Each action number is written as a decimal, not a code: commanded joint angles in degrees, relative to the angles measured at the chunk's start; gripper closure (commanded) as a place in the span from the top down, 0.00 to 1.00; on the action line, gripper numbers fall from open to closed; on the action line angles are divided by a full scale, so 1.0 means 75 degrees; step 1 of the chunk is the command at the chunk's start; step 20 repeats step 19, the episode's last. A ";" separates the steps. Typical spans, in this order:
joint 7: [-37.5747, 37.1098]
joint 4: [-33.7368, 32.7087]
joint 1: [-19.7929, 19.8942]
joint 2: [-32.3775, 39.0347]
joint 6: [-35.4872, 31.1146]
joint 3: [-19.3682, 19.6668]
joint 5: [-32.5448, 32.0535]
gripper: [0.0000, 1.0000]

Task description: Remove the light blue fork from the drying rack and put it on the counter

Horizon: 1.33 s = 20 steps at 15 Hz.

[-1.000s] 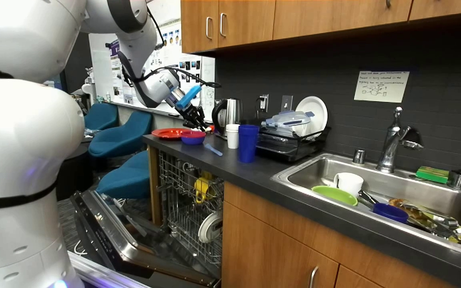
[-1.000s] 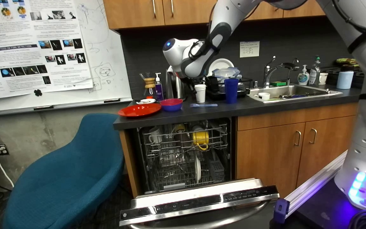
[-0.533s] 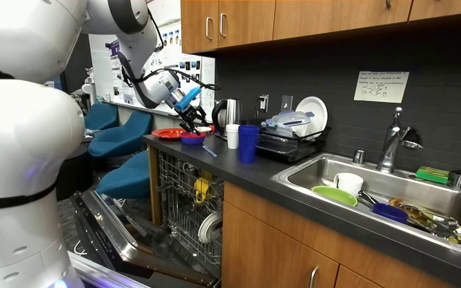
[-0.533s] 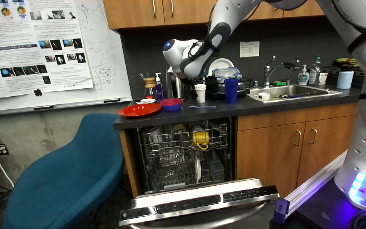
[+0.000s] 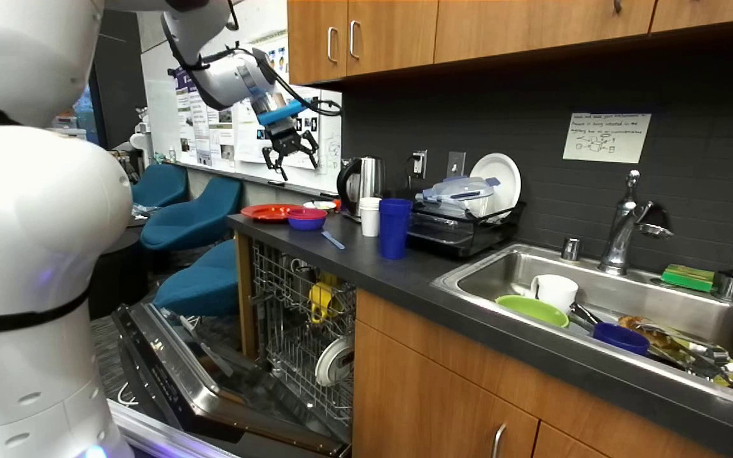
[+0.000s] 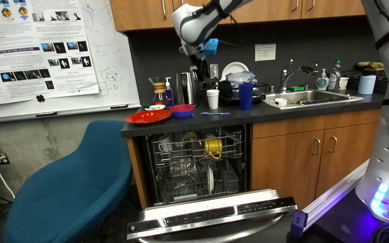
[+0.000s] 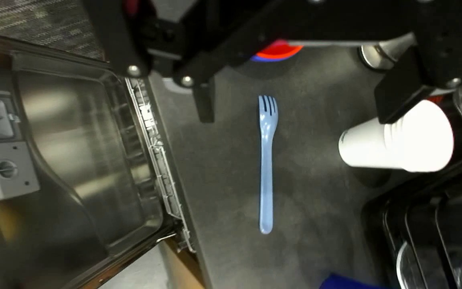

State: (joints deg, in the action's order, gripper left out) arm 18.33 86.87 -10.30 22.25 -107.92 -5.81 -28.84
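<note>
The light blue fork (image 7: 267,168) lies flat on the dark counter (image 7: 231,192), tines toward the top of the wrist view. It also shows as a small blue fork (image 5: 333,240) in an exterior view, between the bowls and the white cups. High above the worktop hangs my gripper (image 5: 300,172), and its jaws are spread wide with nothing held. In the wrist view the gripper (image 7: 297,118) has its fingertips far apart, left and right of the fork's tine end but well above it. The black drying rack (image 5: 462,238) stands against the wall, loaded with containers and a white plate.
Stacked white cups (image 5: 369,219) and a dark blue cup (image 5: 395,229) stand between fork and rack. A kettle (image 6: 186,89), nested bowls (image 6: 182,112) and a red plate (image 6: 149,116) are close by. The dishwasher door (image 6: 211,216) hangs down below; wall cabinets (image 5: 392,28) jut out above.
My gripper's jaws have spread from nearly closed near the fork to wide apart. The arm has then risen well above the counter. The fork has shifted slightly and now rests alone.
</note>
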 commanded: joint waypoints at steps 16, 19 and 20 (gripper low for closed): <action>-0.1578 0.1050 0.0995 -0.2543 0.3692 0.0422 0.2438 1.00; -0.1580 0.1046 0.0958 -0.2466 0.3678 0.0390 0.2435 1.00; -0.1580 0.1046 0.0958 -0.2466 0.3678 0.0390 0.2435 1.00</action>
